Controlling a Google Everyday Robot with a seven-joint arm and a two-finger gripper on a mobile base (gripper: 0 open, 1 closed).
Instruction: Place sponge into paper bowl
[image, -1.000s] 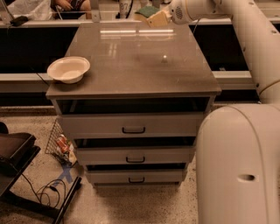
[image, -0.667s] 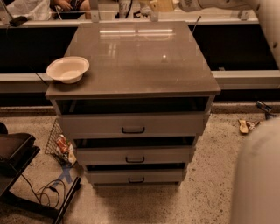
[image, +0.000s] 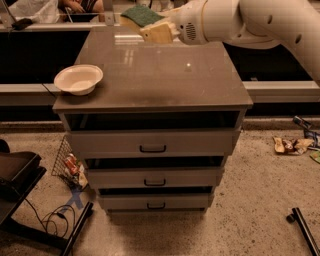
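The sponge (image: 143, 15), green face up, is hanging tilted in the gripper (image: 167, 30) above the tabletop's (image: 165, 80) far edge; the off-white paper bowl (image: 78, 79) is sitting upright front-left.

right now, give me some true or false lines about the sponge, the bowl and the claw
1. The bowl sits at the front left corner of the cabinet top. True.
2. The sponge lies in the bowl. False: the claw holds it above the back edge of the top.
3. The bowl is empty. True.
4. The claw is right over the bowl. False: it is at the far edge, well away from the bowl.
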